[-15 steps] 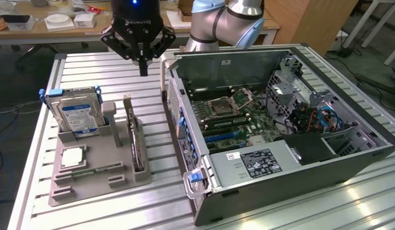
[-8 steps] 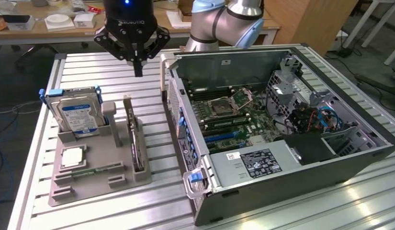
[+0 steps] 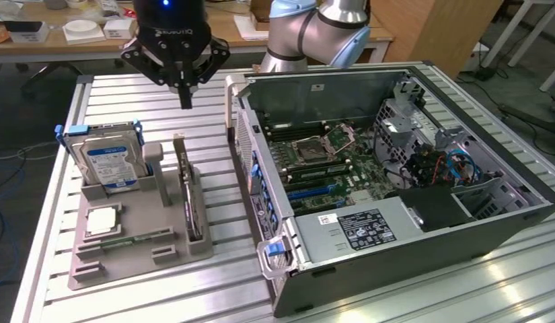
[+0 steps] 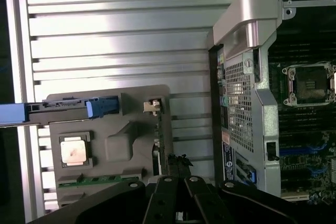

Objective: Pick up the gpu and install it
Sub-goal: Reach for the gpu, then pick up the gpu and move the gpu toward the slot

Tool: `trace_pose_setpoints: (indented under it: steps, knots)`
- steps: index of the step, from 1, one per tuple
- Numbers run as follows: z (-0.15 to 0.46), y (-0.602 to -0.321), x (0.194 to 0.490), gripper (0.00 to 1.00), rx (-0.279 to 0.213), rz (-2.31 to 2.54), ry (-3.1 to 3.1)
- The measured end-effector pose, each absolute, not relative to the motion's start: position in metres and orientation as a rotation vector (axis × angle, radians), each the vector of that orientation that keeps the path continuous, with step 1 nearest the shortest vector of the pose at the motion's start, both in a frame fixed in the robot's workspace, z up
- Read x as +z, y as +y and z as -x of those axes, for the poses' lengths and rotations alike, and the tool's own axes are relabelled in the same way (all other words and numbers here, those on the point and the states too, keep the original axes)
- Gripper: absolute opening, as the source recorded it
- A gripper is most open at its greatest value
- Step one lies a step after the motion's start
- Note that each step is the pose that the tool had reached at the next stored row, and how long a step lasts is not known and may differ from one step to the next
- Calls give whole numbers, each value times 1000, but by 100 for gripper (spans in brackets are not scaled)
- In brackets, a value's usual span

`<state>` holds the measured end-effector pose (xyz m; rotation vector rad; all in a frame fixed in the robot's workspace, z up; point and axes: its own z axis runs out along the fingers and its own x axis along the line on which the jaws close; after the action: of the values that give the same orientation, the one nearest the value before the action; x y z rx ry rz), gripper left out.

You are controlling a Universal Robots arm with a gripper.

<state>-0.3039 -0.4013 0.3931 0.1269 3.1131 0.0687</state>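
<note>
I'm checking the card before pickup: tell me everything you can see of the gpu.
The gpu is a thin, dark card standing on its long edge in a slot of the grey holder tray, beside the open computer case. A pale metal bracket shows at the end nearer the gripper, which hangs shut above, not touching it.

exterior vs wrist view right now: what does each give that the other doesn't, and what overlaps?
Exterior view: the shut gripper hanging over the table, touching nothing; the arm behind the case; the hard drive's label; the power supply.
Wrist view: a straight-down look at the case's perforated rear panel.
Both: the gpu standing on edge in the gray holder, the CPU chip, the memory stick and the motherboard socket.
</note>
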Motion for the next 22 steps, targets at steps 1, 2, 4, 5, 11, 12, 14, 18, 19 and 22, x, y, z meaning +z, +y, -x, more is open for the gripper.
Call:
trace_pose_setpoints:
  steps: [1, 2, 4, 5, 11, 12, 14, 18, 19, 22]
  knots:
    - [305, -401, 393, 10, 69, -127, 3113]
    - [307, -401, 393, 10, 69, -127, 3113]
    - [309, -401, 393, 10, 69, -128, 3113]
    - [310, -401, 393, 10, 69, -128, 3113]
    - [312, -402, 393, 10, 69, -128, 3113]
    - [312, -402, 393, 10, 69, -128, 3113]
    - [312, -402, 393, 10, 69, -129, 3113]
    - [312, -402, 393, 23, 69, -128, 3113]
    - [312, -402, 393, 29, 69, -128, 3113]
    - [312, -402, 393, 41, 69, -128, 3113]
